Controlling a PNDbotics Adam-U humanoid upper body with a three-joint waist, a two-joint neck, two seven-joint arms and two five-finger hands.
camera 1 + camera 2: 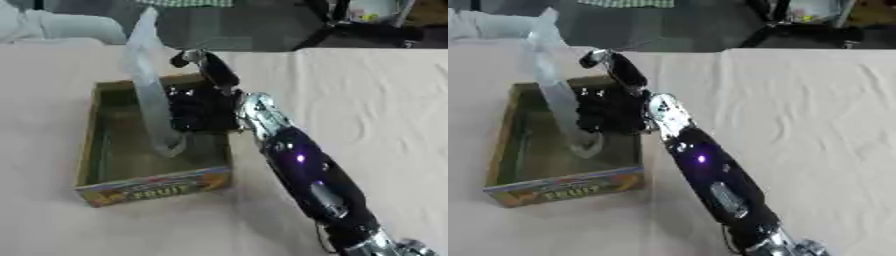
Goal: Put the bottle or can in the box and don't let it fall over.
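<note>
A tall clear plastic bottle stands inside the open cardboard box, which has "FRUIT" printed on its front wall. The bottle's base rests on the box floor. It leans, with its top tilted toward the far left above the box's back wall. My right hand reaches in from the lower right over the box's right wall. Its black fingers curl against the bottle's right side at about mid-height, and one digit sticks up behind. The left hand shows in neither view.
The box sits on a pale cloth-covered table. My right forearm crosses the table diagonally from the lower right. Dark floor and equipment lie beyond the far table edge, and white fabric is at the far left.
</note>
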